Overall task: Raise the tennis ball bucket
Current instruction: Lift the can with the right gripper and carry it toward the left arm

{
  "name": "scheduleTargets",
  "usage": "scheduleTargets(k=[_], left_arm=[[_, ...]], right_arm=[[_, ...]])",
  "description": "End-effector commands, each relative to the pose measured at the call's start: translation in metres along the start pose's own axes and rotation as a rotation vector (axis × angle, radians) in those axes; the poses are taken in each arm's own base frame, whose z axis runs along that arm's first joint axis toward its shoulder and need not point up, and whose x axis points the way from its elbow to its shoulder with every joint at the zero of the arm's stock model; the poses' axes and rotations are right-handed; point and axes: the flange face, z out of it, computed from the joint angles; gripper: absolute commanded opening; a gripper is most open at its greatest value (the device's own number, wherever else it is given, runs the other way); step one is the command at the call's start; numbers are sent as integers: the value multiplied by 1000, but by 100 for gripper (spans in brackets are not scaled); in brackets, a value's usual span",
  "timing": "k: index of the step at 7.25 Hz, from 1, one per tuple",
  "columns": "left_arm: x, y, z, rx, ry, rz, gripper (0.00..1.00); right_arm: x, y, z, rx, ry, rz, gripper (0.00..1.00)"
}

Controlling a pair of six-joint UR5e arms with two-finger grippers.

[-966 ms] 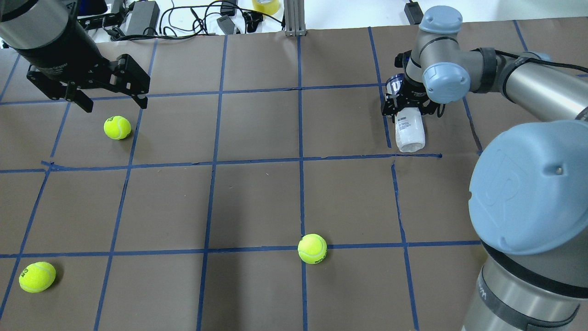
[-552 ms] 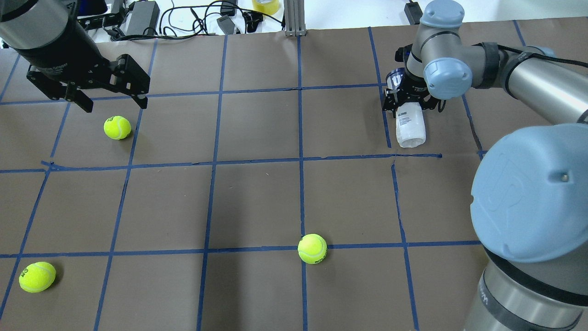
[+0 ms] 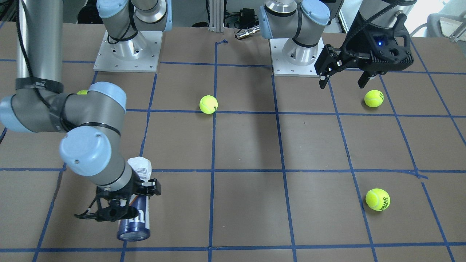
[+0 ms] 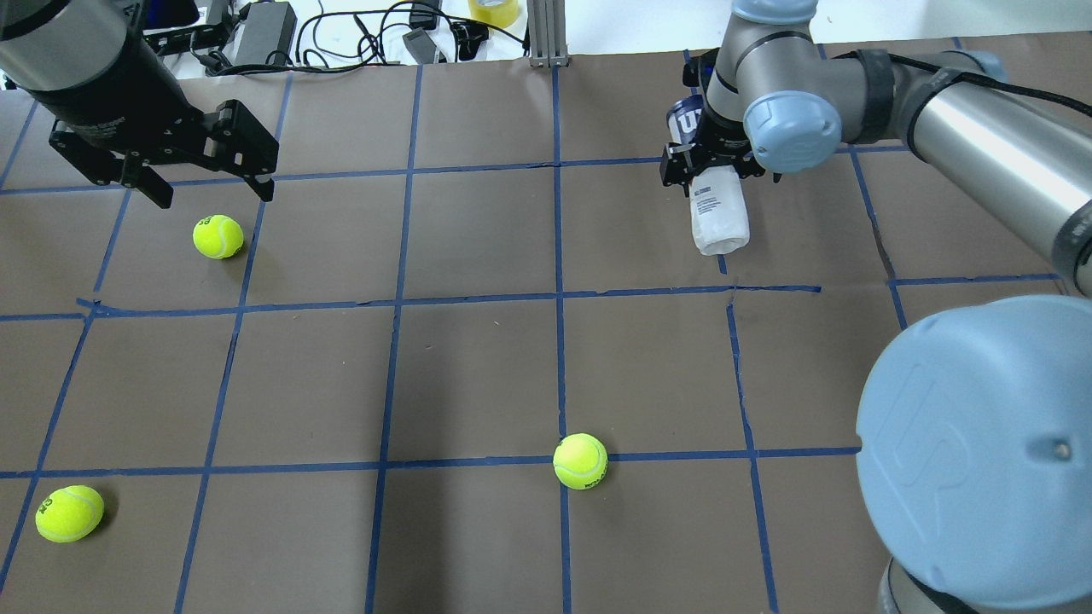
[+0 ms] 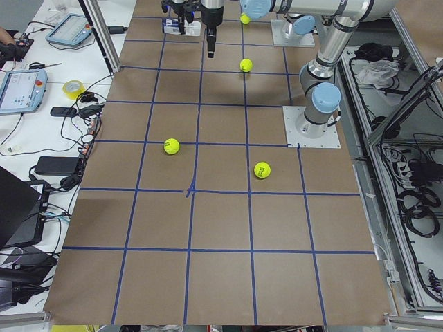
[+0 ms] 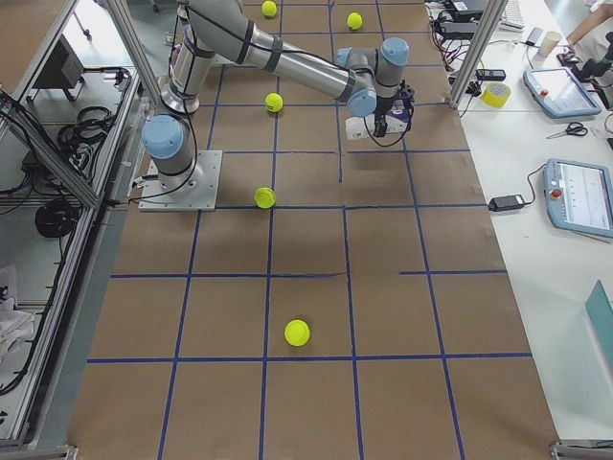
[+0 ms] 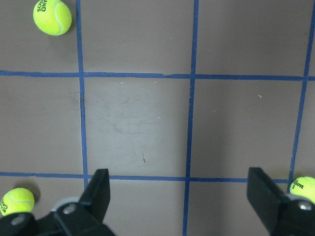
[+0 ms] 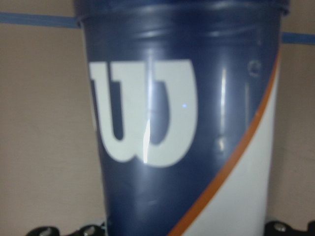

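Note:
The tennis ball bucket (image 4: 719,217) is a slim tube with a white end and a navy end bearing a white "W" (image 8: 147,113). My right gripper (image 4: 713,166) is shut on its middle and holds it lying sideways, seemingly just above the brown table. In the front-facing view the tube (image 3: 140,218) points its navy rim at the camera, with the right gripper (image 3: 122,203) around it. My left gripper (image 4: 213,196) is open and empty, hovering high to one side of a loose tennis ball (image 4: 217,236); the left wrist view shows its fingers (image 7: 98,191) spread wide over the bare table.
Two more loose yellow balls lie near the front (image 4: 580,461) and front left (image 4: 68,513). Cables, power bricks and a tape roll (image 4: 493,10) sit beyond the far table edge. A metal post (image 4: 546,34) stands at the far middle.
My right arm has carried the tube leftwards and upwards. The left arm and the loose balls have not moved.

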Motion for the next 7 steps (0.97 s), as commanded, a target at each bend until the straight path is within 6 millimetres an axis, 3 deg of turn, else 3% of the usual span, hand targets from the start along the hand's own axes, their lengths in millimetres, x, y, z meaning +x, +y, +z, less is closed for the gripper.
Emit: scheduleTargets(k=[1,4,5,7], left_arm=[[-1,0,-1,3,0,-1,100],[-13,-1,-1,-9,-93,79,100],[-29,-4,-1,-9,-87,83,100],[-74,-11,-4,10,-13,4,100]], right_arm=[[-98,3,-26,62,-24,-78,62],[-170,26,-26,61,-28,-24,67],[-192,33,-22,61,-20,-80,67],[-204,39,-15,68,-15,-195,73]])
